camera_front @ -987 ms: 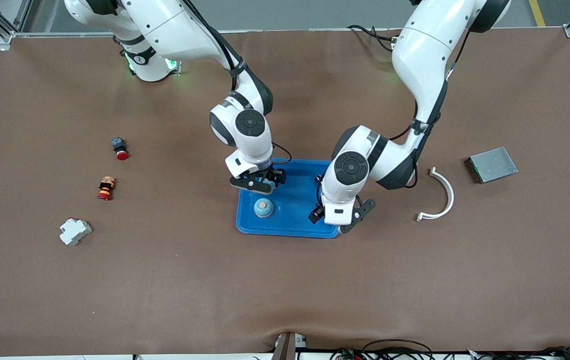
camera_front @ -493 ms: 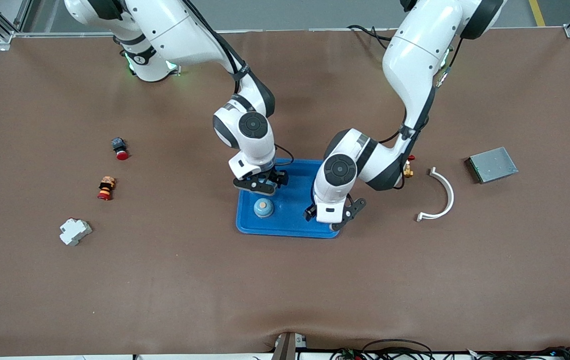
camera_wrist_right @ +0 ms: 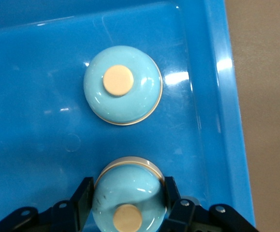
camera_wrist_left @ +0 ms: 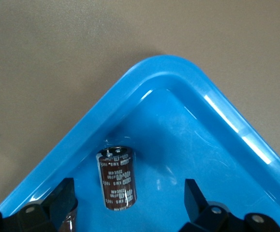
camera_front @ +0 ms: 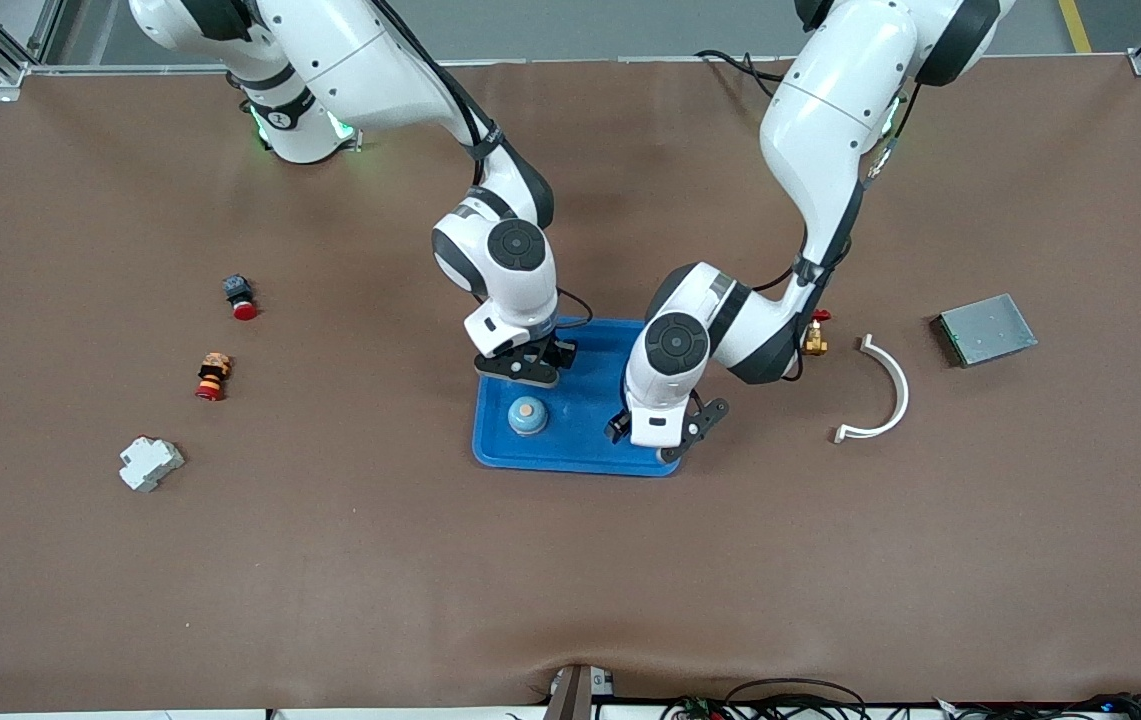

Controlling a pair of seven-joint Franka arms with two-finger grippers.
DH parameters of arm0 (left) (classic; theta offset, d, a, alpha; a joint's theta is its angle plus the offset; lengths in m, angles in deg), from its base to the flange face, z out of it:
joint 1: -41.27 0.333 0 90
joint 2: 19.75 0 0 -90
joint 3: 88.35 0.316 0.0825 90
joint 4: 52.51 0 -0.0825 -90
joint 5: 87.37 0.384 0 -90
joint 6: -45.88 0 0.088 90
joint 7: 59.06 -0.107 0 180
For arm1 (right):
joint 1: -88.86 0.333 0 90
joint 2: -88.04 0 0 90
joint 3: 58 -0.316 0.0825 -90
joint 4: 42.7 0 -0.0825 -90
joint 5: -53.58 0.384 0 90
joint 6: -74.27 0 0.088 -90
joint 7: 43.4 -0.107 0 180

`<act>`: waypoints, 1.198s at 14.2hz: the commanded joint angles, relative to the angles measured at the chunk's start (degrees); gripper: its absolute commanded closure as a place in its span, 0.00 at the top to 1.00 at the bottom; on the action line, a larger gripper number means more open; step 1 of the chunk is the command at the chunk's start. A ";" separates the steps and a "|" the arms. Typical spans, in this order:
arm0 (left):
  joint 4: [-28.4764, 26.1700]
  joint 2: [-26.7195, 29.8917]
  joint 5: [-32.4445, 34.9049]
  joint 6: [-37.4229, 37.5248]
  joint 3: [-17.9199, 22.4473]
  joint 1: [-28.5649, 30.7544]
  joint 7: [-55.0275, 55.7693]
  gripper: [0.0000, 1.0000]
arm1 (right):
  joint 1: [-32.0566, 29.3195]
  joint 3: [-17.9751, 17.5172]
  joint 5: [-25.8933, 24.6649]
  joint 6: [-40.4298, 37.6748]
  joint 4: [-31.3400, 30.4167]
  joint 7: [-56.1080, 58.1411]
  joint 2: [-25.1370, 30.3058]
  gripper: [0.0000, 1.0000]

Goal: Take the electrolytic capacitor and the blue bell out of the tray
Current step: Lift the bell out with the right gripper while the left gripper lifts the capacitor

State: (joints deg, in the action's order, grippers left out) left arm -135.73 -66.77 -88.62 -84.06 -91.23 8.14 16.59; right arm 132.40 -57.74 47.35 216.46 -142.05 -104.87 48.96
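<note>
A blue tray (camera_front: 582, 405) lies mid-table. One light-blue bell (camera_front: 527, 415) with a tan button sits in it, and the right wrist view shows that bell (camera_wrist_right: 123, 85) standing free on the tray floor (camera_wrist_right: 33, 96). My right gripper (camera_front: 527, 366) is over the tray, shut on a second bell (camera_wrist_right: 129, 203), a finger against each side. My left gripper (camera_front: 660, 440) hangs open over the tray corner toward the left arm's end. A dark brown capacitor (camera_wrist_left: 116, 179) lies on its side in that corner (camera_wrist_left: 178, 72), between the spread fingers of the left gripper (camera_wrist_left: 129, 195) and touching neither.
Toward the right arm's end lie two red-capped buttons (camera_front: 240, 297) (camera_front: 213, 376) and a white block (camera_front: 150, 463). Toward the left arm's end are a small brass valve (camera_front: 816, 340), a white curved piece (camera_front: 901, 386) and a grey metal box (camera_front: 987, 329).
The right gripper's fingers have closed on the bell under it. The left arm has shifted a little toward the tray's middle, its gripper still open.
</note>
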 commanded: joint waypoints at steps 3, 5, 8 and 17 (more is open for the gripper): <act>1.13 -1.50 0.37 -1.01 0.34 -0.45 1.08 1.00 | -0.47 0.54 -1.59 -2.52 2.84 -2.07 0.14 0.00; 1.13 -1.85 0.37 -1.01 0.43 -0.45 1.08 1.00 | -1.17 0.45 -1.07 -7.34 4.59 1.42 0.84 0.00; 1.13 -2.20 0.46 -1.01 0.51 -0.45 1.08 1.00 | -4.59 0.10 -0.10 -13.07 4.95 7.57 4.88 0.00; 1.22 -2.20 0.11 -1.01 0.51 -0.36 1.08 0.80 | -15.13 0.45 4.91 -22.22 -3.73 30.95 18.85 0.00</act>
State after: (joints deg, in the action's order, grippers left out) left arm -135.61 -68.29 -88.62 -84.75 -91.10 8.18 16.60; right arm 119.99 -56.52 51.43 193.84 -139.30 -78.62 62.29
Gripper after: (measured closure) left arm 0.048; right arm 0.366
